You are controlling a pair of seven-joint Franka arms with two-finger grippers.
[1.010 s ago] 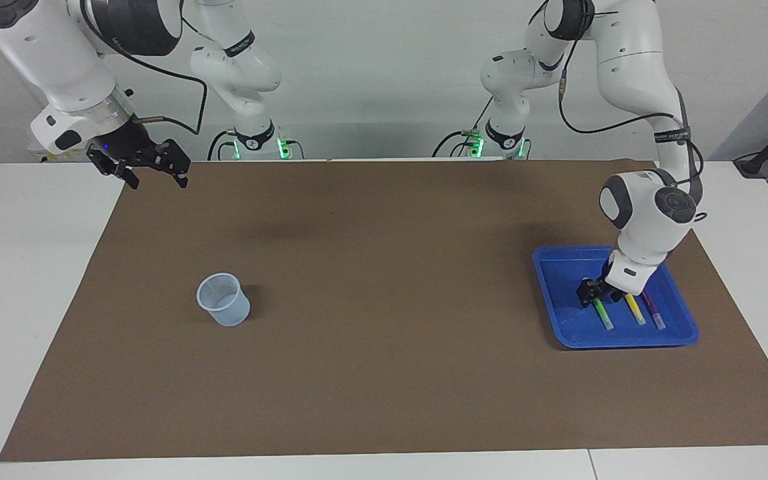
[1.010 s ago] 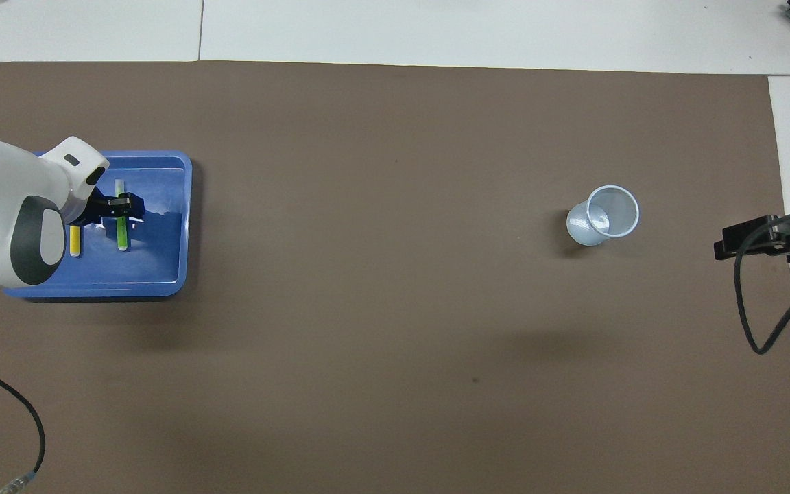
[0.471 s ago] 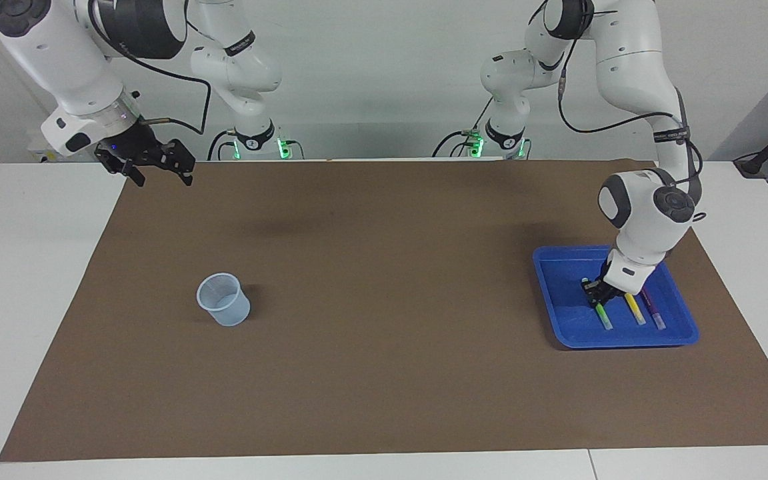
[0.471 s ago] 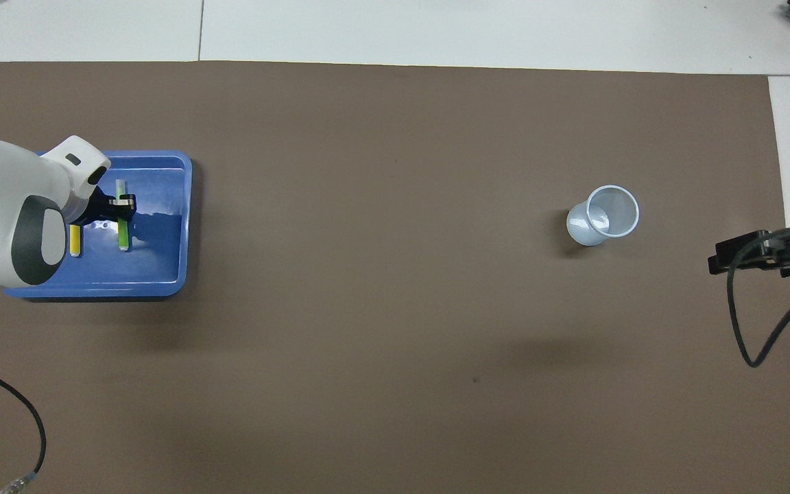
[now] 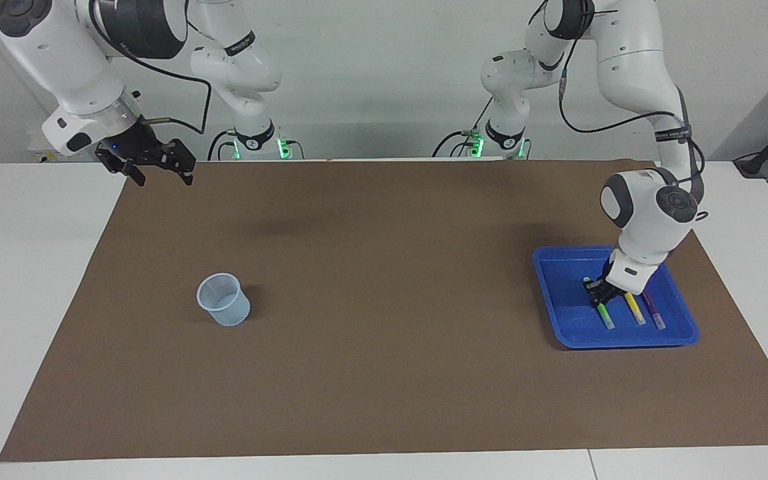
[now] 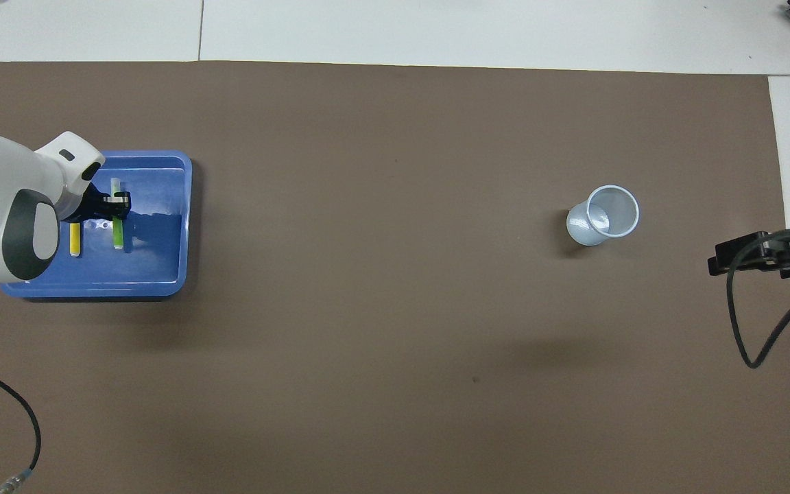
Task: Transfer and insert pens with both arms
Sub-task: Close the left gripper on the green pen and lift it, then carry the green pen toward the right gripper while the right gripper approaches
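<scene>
So the left gripper [image 5: 599, 294] is down inside the blue tray [image 5: 554, 293] at the left arm's end of the table [image 5: 11, 267], and its jaws are clamped tight around the green pen [image 5: 604, 315], gripping it partway along the barrel. In the overhead view you can see the black fingers crossing the green pen [image 6: 118, 223] with a bit of the pen poking out on either side of the grip. The pen looks like it's pretty much at tray level, can't really tell if it's lifted off the bottom. The yellow pen [image 5: 635, 309] lies right beside it in the same tray, and the purple pen [image 5: 653, 313] is next to that one, closest to the table's end; all three run roughly parallel with their pale caps pointing away from the robots. From overhead the purple one is hidden under the arm's wrist, only the yellow pen [image 6: 75, 240] and the green one show. The whole thing sits on a big brown mat [image 5: 384, 373]. Well apart, toward the right arm's end, there's a pale translucent cup [image 5: 223, 299] standing upright on the mat. The right gripper [image 5: 157, 172] hangs up in the air over the mat's corner near its own base, jaws spread wide with nothing in them.
</scene>
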